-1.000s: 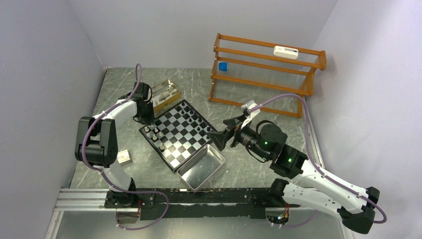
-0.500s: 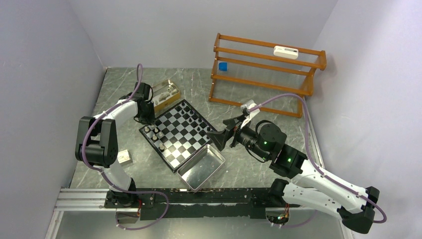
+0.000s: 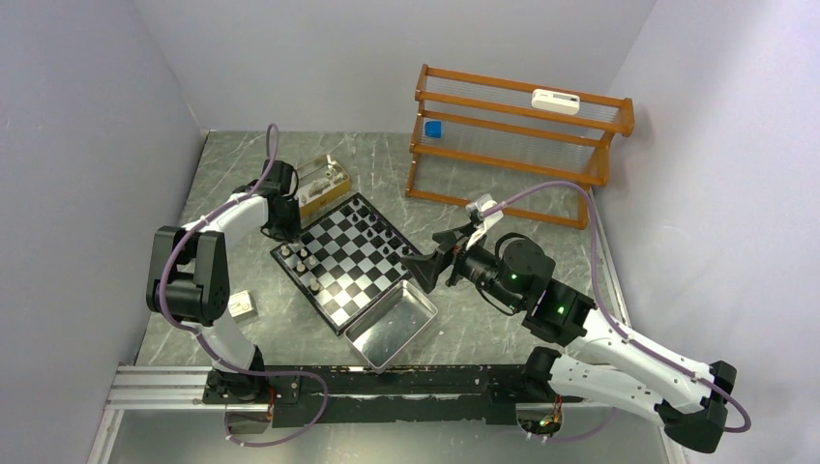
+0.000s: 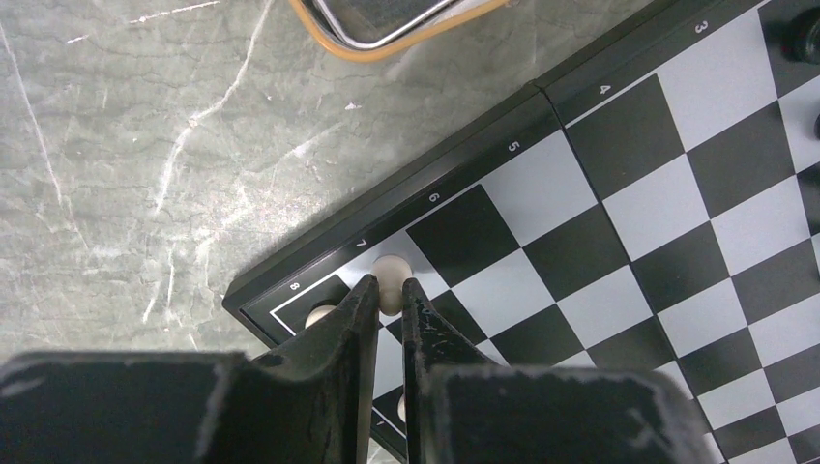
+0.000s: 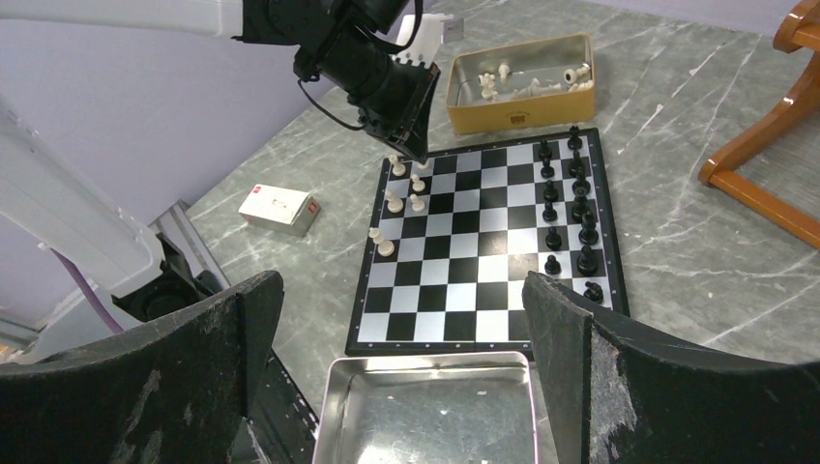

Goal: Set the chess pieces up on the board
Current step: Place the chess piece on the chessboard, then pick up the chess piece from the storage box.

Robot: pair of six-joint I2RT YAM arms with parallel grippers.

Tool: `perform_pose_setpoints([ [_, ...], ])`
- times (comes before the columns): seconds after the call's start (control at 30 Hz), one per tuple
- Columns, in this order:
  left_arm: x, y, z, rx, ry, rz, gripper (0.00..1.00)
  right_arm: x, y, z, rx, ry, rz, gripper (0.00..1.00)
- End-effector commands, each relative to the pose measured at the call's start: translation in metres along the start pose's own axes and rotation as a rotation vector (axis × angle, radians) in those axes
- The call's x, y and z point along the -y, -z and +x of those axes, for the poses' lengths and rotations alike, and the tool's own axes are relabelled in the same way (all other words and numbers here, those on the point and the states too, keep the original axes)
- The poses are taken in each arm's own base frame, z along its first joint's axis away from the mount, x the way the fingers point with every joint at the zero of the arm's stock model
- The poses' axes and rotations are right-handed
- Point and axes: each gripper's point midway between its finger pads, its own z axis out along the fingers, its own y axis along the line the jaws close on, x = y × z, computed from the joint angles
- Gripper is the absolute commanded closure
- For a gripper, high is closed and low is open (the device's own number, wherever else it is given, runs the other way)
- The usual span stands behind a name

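— Bright, even light from above; the grey marbled table (image 3: 280, 324) carries only soft, short shadows beside the arms.

— Glare?

— A pale sheen on the shiny rectangular metal tray (image 5: 435, 416), nothing blown out.

— Focus?

— Close up, the left gripper (image 4: 389, 288) has black fingers (image 4: 329, 358) that blur into dark masses, yet the small pale cream chess piece (image 4: 390, 274) at their tips is crisp. The right gripper (image 5: 401, 285) is soft too; the black-and-white checkered board (image 5: 483, 242) beyond is sharp.

I see a wooden rack (image 3: 512, 145) far right on the bench (image 3: 387, 159), a shiny metal tray (image 3: 392, 327) near-centre, a small white box (image 3: 241, 306) left.
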Motion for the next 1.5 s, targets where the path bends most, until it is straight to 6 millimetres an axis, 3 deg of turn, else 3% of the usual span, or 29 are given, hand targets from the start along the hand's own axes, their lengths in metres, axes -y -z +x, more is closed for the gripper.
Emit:
perform_pose_setpoints([
  [0.0,0.002,0.011,-0.007,0.028,-0.021,-0.014,0.83,-0.002,0.0,-0.01,0.032,-0.008,-0.003,0.0],
  [0.47,0.002,0.015,-0.006,0.037,-0.039,-0.036,0.82,-0.001,-0.001,-0.007,0.026,-0.014,-0.001,0.0],
  [0.6,0.004,0.014,-0.006,0.035,-0.036,-0.034,0.78,-0.001,0.0,-0.008,0.03,-0.016,-0.001,0.0],
  [0.93,0.01,0.029,-0.023,0.079,-0.034,-0.01,0.73,0.0,-0.001,-0.006,0.023,-0.01,0.003,0.0],
  [1.1,0.015,0.043,-0.039,0.114,-0.031,0.01,0.72,-0.001,-0.002,-0.007,0.02,-0.01,0.001,0.0],
  [1.47,0.046,0.075,-0.111,0.318,-0.046,0.133,0.67,0.003,-0.012,-0.001,-0.016,-0.005,0.033,0.0],
])
